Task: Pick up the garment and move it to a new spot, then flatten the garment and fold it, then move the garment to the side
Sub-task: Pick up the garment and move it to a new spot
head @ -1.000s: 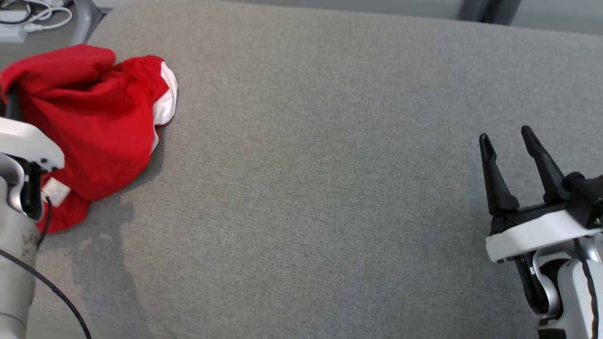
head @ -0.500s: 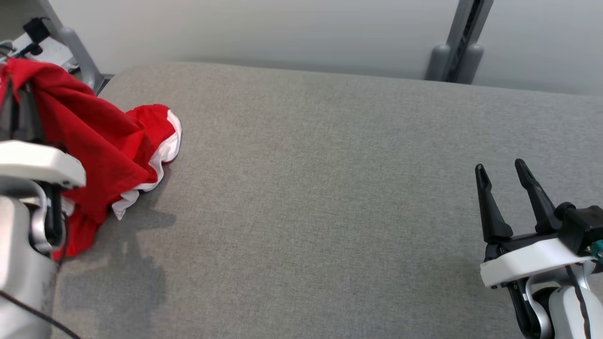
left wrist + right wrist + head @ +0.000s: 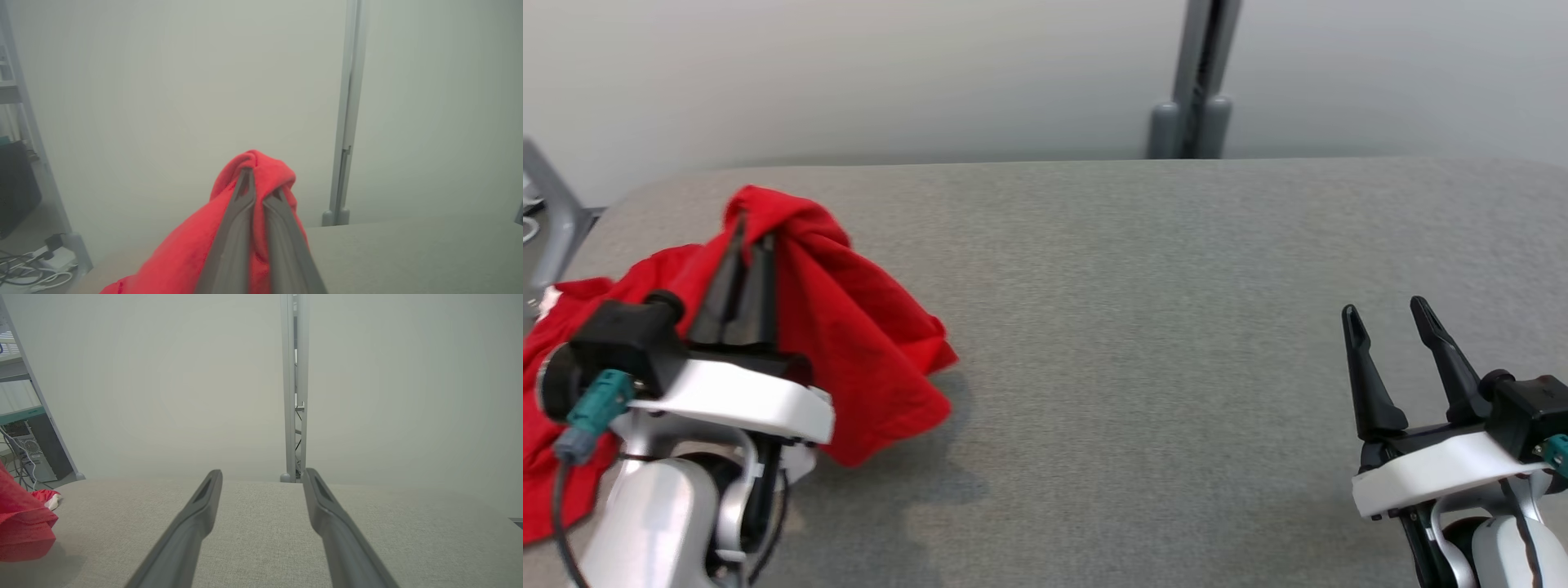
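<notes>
Grey padded surface (image 3: pixel 1094 327), head view: your left gripper (image 3: pixel 752 237) is clamped on the red garment (image 3: pixel 866 343), cloth draped below its fingertips, right gripper (image 3: pixel 1383 309) spread, empty; left wrist view: cloth bunched over the tips; right wrist view: garment well left of the fingers; pickup looks done, while placing, flattening and folding remain.

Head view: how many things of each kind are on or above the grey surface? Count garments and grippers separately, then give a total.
garment, red: 1
grippers: 2 (left gripper shut on the garment, right gripper open and empty)
total: 3
</notes>
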Tool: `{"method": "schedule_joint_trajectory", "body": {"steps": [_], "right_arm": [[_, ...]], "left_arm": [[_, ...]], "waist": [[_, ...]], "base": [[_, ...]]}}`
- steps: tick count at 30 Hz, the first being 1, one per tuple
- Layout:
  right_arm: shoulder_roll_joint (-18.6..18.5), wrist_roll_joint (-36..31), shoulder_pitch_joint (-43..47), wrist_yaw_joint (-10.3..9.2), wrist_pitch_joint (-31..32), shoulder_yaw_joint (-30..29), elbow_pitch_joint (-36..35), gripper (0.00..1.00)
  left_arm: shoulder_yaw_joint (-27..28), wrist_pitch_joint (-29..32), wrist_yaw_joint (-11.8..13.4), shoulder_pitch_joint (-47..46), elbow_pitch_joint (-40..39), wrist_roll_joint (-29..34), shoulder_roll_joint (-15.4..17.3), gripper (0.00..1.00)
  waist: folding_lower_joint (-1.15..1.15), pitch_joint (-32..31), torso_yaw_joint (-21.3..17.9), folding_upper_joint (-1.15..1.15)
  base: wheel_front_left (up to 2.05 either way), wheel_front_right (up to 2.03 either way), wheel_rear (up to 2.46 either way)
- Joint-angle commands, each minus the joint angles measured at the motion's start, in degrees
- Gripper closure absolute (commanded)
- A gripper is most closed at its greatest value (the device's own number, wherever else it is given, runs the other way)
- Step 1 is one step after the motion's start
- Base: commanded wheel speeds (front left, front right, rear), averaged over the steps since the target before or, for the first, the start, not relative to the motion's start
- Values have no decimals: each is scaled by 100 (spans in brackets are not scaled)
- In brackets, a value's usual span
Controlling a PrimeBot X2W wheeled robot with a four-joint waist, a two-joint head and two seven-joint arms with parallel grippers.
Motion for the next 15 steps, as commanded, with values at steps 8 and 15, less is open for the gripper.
{"method": "schedule_joint_trajectory", "body": {"steps": [8,15], "right_arm": [[18,94,-139,1,15,-46,-89,0],[59,163,-172,1,-48,-63,-34,0]], "left_arm": [[-858,207,-406,-443,33,-22,-477,100],[-1567,219,-838,-948,1145,-37,-997,100]], "waist": [[0,315,-1085,0],[0,592,-1803,0]], "base": [[0,0,0],[0,0,0]]}}
